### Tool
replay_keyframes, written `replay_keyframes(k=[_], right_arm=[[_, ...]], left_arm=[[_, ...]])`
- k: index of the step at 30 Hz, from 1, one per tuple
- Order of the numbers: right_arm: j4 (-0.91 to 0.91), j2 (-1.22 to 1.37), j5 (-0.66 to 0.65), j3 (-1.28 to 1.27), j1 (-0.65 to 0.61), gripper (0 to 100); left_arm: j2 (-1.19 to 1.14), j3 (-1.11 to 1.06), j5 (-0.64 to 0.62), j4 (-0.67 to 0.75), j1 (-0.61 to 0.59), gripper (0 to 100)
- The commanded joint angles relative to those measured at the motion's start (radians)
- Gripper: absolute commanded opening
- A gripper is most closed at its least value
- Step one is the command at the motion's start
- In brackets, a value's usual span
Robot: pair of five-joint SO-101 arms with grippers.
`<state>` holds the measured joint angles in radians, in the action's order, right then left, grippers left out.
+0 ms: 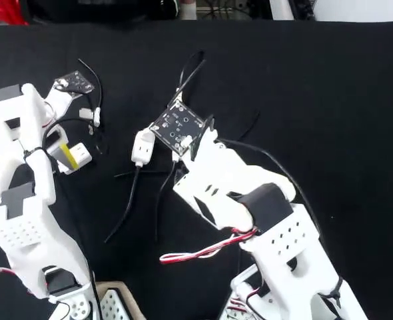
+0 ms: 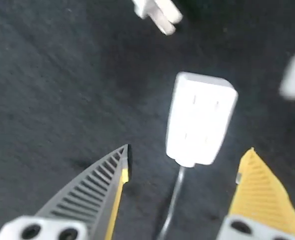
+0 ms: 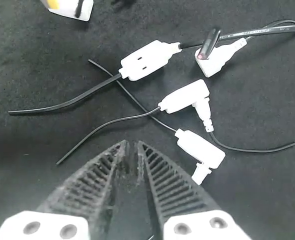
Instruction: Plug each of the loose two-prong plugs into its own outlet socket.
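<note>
The left claw [image 2: 187,152] is spread wide. A white outlet socket [image 2: 200,120] lies in the gap just ahead of its yellow-taped fingertips [image 2: 250,160], apparently touched by neither, with its black cord [image 2: 172,200] trailing back between them. In the high view this socket sits toward 9 o'clock on the black bench [image 1: 330,100], and a small loose plug [image 1: 93,115] rests near it at about 1 o'clock, apart from it. The right claw [image 3: 132,145] is pressed nearly together with nothing between its dark ribbed fingers. Ahead of it lie two white angled plugs. The nearer plug [image 3: 200,152] lies just beside one fingertip, and the farther plug [image 3: 187,97] lies between that one and a second outlet socket [image 3: 147,60], whose two slots face up. Thin black wires [image 3: 102,125] cross the bench between these pieces. In the high view the second outlet socket lies just toward 9 o'clock from the bench's middle, and from the first socket it is well apart, at 3 o'clock.
</note>
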<state>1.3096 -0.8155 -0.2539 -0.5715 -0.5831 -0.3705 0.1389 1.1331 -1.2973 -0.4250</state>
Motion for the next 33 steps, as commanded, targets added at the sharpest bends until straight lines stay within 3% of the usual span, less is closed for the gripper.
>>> replay_keyframes(k=[1,12,17,21,28,33], right_arm=[[-0.002,0.004,0.011,0.045,-0.015,2.6],[-0.031,0.004,0.011,0.025,-0.015,2.6],[-0.069,0.004,0.011,0.001,-0.015,2.6],[-0.069,0.004,0.011,0.001,-0.015,2.6],[-0.069,0.004,0.011,0.001,-0.015,2.6],[-0.071,0.004,0.011,0.001,-0.015,2.6]], left_arm=[[0.008,0.015,0.011,0.064,0.030,34],[-0.178,0.076,0.028,0.130,0.088,34],[-0.250,0.160,-0.112,0.126,0.077,20],[-0.258,0.180,-0.126,-0.002,0.097,2],[-0.216,0.226,-0.114,-0.304,0.151,3],[-0.104,0.159,-0.115,-0.417,0.173,3]])
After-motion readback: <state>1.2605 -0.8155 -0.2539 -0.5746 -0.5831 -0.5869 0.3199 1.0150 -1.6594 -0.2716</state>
